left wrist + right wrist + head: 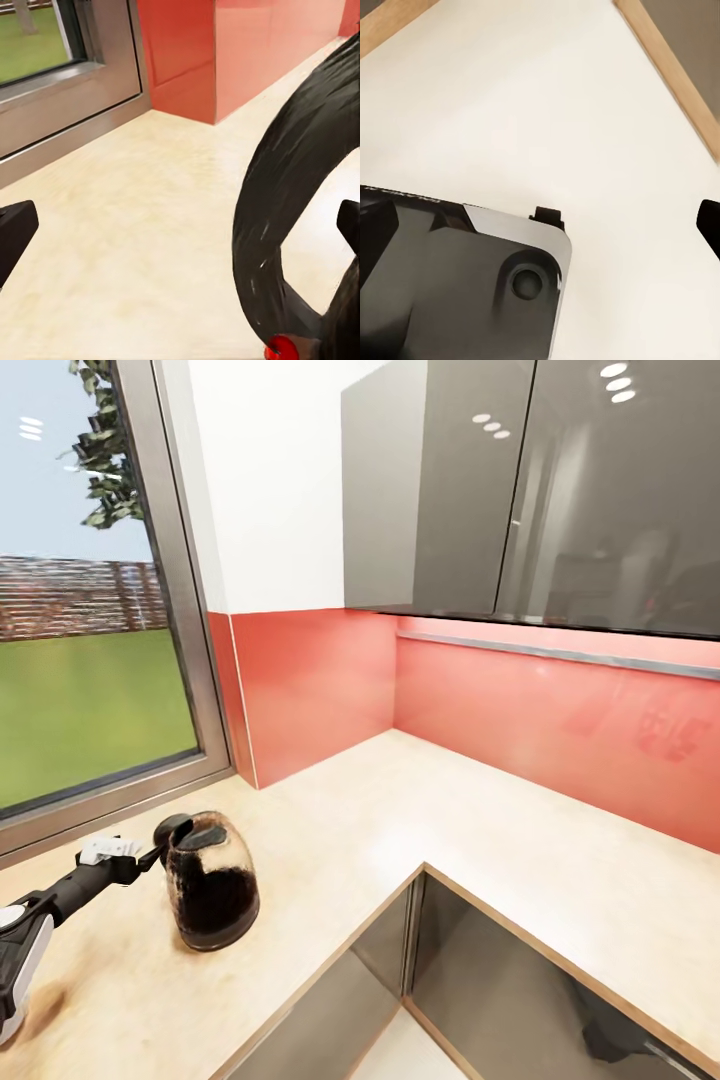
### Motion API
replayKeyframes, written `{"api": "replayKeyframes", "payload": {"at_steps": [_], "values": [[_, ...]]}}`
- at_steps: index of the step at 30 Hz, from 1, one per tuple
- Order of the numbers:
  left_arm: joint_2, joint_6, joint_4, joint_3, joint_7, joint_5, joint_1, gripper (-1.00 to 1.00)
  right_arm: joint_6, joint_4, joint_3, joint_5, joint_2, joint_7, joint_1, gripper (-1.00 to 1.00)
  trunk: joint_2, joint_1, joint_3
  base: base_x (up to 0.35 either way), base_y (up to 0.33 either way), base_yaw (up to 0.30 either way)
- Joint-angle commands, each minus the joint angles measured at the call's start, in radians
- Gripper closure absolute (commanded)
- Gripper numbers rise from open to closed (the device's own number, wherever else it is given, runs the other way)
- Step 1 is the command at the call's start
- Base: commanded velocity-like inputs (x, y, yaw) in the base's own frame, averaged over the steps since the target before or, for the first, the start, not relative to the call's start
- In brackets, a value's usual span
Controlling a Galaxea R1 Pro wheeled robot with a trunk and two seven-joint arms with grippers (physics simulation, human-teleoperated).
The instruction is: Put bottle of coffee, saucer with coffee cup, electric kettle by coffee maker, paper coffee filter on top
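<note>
Clear brownish glass electric kettle (210,885), matt light-wood kitchen countertop (400,810), glossy red backsplash (540,730), glossy grey cabinets (560,490)

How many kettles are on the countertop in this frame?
1. The kettle stands on the countertop near the window, at the left hand. Others may sit outside the view.

Bright, even daylight from the window (95,660), ceiling-light glare on glossy cabinets (560,490), wide-angle edge distortion
</note>
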Motion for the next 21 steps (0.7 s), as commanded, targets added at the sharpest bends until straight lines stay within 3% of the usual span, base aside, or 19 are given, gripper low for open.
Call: {"api": "replayKeyframes", "payload": {"at_steps": [1, 21], "values": [[0.0, 0.001, 0.0, 0.002, -0.006, -0.001, -0.001, -1.0, -0.002, 0.0, 0.007, -0.011, 0.0, 0.004, -0.001, -1.0, -0.002, 0.001, -0.002, 0.223, 0.0, 0.0], [-0.002, 0.002, 0.001, 0.0, -0.006, -0.001, -0.001, -1.0, -0.002, 0.0, 0.007, -0.01, 0.0, 0.004, -0.001, -1.0, -0.002, 0.001, -0.002, 0.044, -0.002, 0.0]]}}
